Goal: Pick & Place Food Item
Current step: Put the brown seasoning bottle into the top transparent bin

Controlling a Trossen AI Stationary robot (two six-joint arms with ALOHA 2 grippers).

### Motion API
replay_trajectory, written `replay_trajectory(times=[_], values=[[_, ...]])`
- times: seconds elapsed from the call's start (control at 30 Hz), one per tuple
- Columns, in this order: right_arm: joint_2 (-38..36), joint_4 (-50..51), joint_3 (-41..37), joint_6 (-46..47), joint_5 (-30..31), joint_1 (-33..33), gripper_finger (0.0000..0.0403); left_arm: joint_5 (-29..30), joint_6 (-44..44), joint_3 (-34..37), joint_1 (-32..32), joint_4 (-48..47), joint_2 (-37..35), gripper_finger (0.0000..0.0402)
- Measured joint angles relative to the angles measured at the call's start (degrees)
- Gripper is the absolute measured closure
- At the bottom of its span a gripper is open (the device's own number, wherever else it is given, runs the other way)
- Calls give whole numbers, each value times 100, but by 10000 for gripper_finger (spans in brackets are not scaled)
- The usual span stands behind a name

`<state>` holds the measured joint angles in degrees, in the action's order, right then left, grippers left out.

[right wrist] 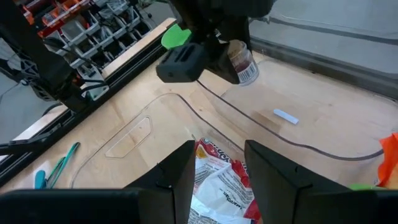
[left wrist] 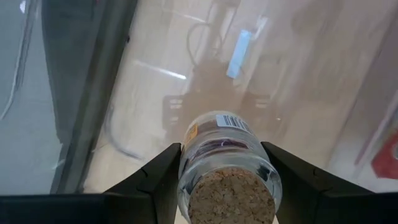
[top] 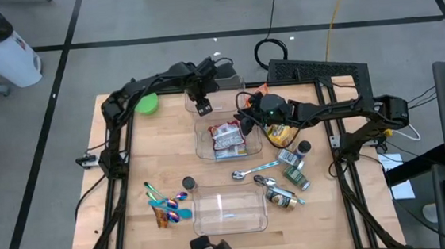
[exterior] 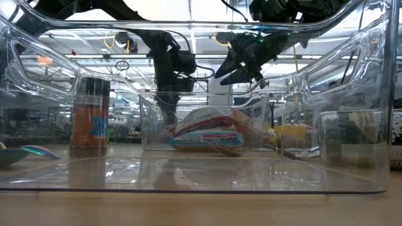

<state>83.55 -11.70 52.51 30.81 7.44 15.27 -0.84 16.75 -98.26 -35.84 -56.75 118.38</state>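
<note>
Cork tops the small glass jar point(left wrist: 225, 174) that the left gripper point(left wrist: 225, 186) is clamped on, one finger on each side of the glass, hanging above the far clear container point(top: 205, 102) at the back of the table point(top: 124, 188); my guess is the jar is held there to be lowered into that container. Just in front of it, the middle clear container point(top: 203, 146) already holds a red and white snack bag point(top: 228, 138), probably the food item itself. The right gripper point(right wrist: 216, 171) hovers over that bag with its fingers apart and nothing between them, perhaps ready to grasp it. In the low view a nearer clear container point(exterior: 188, 182) blurs everything behind it, so whether the jar is filled, and what the bag's print reads, I cannot tell.
</note>
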Motion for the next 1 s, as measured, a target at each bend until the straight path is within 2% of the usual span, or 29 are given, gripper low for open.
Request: replay_trajectory(times=[0.4,1.0], values=[[0,96,0,-15,0,0,273,356,257,0,247,-42,318,204],[0,144,0,-43,0,0,273,128,252,-9,189,-53,438,204]])
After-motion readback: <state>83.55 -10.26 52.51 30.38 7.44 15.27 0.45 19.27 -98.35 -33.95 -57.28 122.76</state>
